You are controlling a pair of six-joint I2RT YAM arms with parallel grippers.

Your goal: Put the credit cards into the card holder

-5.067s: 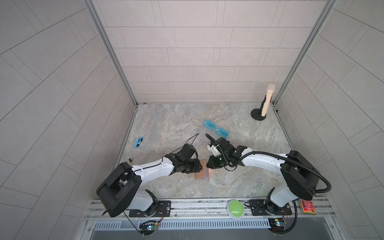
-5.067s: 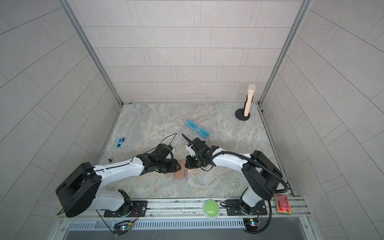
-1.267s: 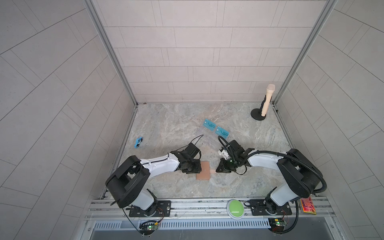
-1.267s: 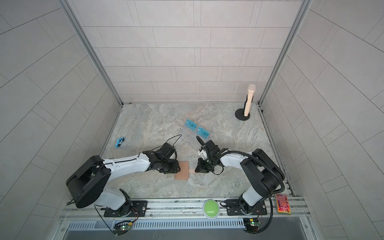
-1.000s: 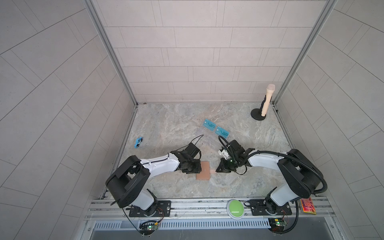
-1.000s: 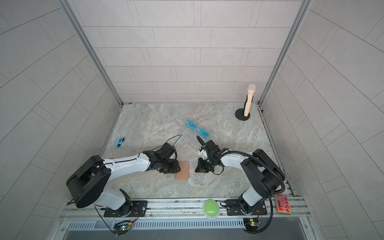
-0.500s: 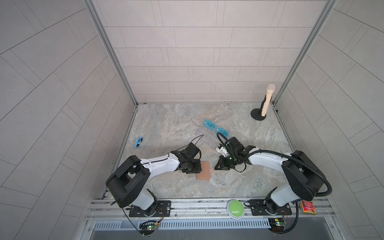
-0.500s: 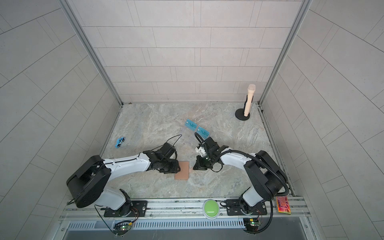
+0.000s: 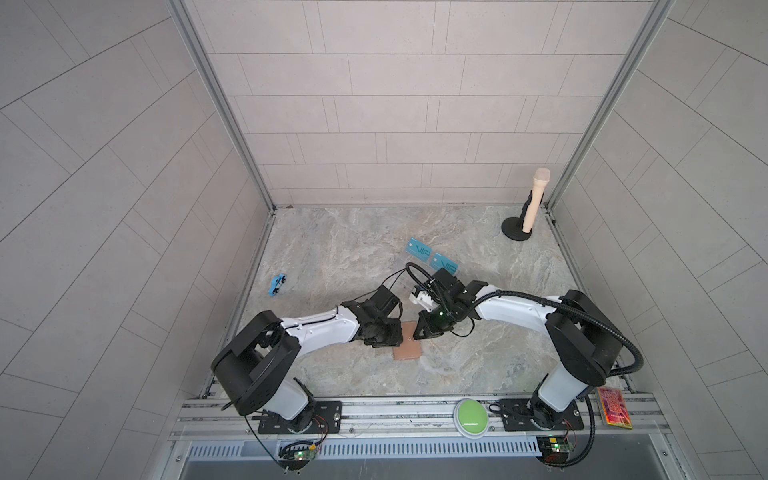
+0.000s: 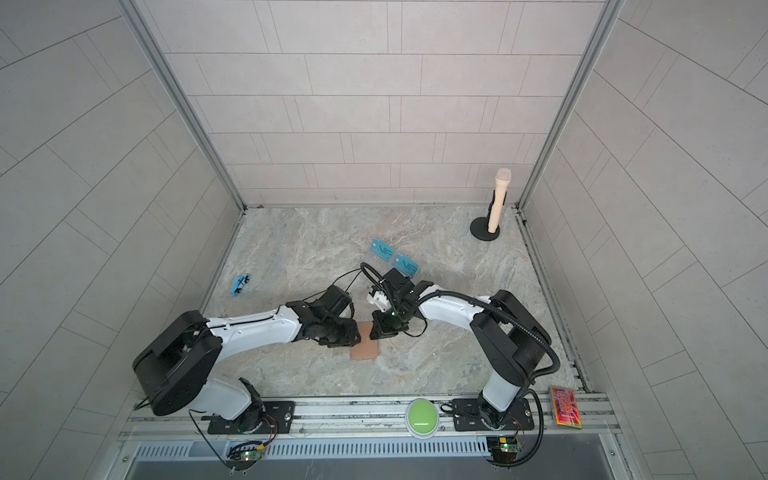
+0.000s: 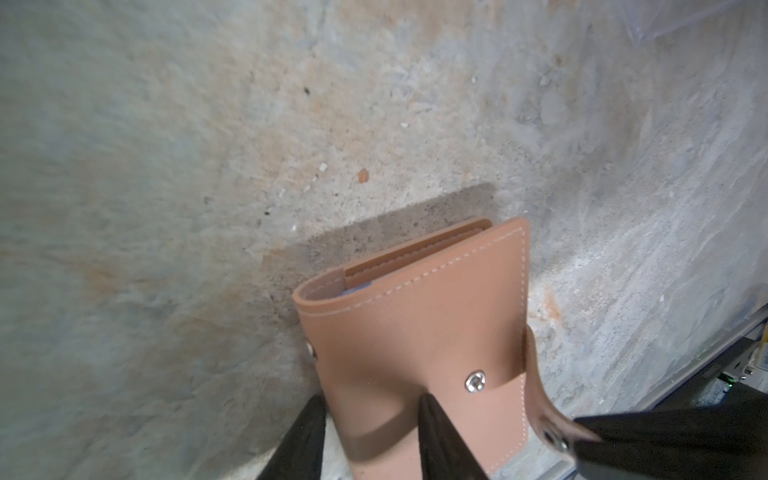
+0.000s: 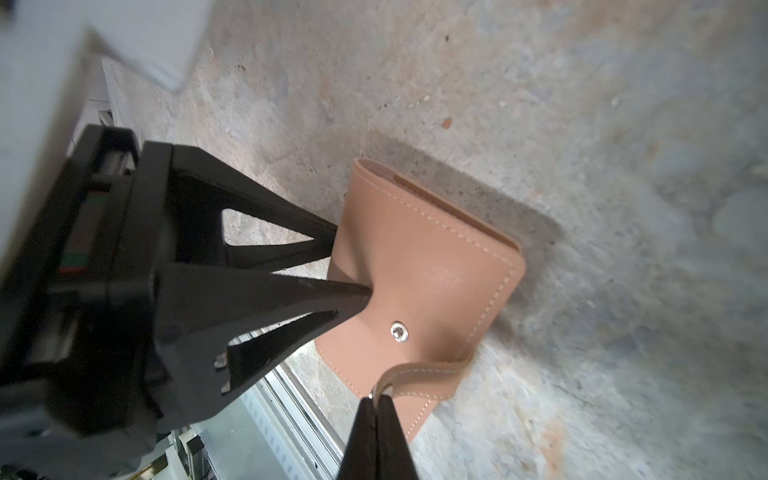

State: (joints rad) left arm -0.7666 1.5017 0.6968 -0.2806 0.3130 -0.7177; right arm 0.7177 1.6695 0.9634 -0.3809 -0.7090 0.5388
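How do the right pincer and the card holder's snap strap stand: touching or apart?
Touching. The right wrist view shows the right pincer shut on the free end of the snap strap, which curls up off the card holder.

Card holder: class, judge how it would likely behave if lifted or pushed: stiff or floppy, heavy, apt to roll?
Probably floppy: the card holder dents under the left claw and its strap curls in the right claw. Likely light, being thin. Flat and rectangular, it should slide rather than roll.
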